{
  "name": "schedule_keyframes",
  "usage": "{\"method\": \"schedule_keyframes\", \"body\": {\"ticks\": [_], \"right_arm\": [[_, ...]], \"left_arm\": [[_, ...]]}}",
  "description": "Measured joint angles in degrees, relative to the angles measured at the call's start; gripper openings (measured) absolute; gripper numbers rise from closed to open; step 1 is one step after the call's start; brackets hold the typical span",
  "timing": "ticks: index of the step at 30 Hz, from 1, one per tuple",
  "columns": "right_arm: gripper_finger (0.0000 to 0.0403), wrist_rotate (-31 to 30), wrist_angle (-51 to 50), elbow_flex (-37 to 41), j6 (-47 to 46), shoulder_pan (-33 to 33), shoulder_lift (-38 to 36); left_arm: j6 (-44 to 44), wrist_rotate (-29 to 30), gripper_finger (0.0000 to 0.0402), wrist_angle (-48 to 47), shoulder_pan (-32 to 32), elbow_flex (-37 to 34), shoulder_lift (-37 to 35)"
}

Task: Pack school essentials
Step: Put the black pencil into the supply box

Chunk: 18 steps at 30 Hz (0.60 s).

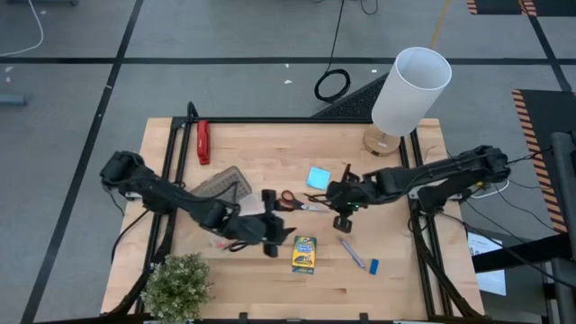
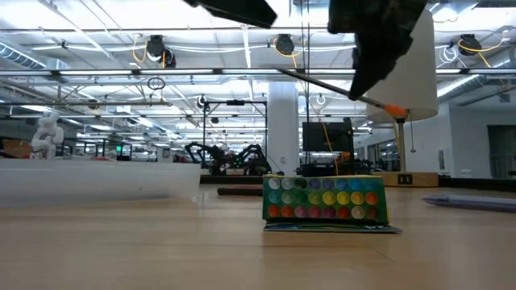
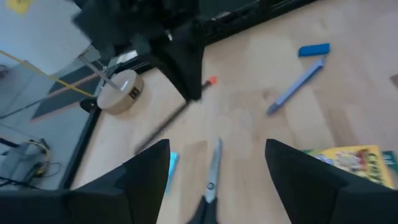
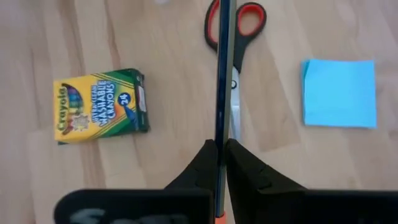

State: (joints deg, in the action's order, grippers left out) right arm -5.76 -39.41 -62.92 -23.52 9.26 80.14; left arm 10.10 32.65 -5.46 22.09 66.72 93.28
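Observation:
My right gripper is shut on a dark pencil with an orange end, held in the air above the red-handled scissors. My left gripper hovers open over the table, left of the scissors, with nothing between its fingers. The light-blue notepad, the yellow-green crayon box, the blue pen and the small blue eraser lie flat on the wood. In the low view the crayon box stands in front, with the pencil high above it. My right gripper pinches the pencil between its two fingers near the orange end. The fingers come from above and lie across the pencil. The pencil is lifted clear of the table and slants, its orange end lowest and the long dark shaft sticking out freely.
A clear case with a grey dotted lid lies under the left arm. A red bar-shaped tool sits at the far left, a white lamp at the far right corner and a potted plant at the near left corner.

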Motion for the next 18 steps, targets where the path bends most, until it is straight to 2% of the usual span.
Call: {"method": "schedule_keyframes", "body": {"ticks": [7, 14, 18], "right_arm": [[0.0009, 4.2, 1.4, -2.5, 4.7, 0.3, 6.1], [0.0009, 4.5, 2.2, -2.5, 7.3, 0.3, 6.8], [0.0009, 4.5, 2.8, -2.5, 8.4, 0.6, 6.5]], "left_arm": [[2.7, 0.3, 0.0271, -8.7, -2.7, 8.2, 6.6], [-0.1, -2.0, 0.0269, -13.0, -4.7, 8.5, 9.3], [-0.8, -2.0, 0.0240, -14.4, -5.5, 8.5, 9.6]]}}
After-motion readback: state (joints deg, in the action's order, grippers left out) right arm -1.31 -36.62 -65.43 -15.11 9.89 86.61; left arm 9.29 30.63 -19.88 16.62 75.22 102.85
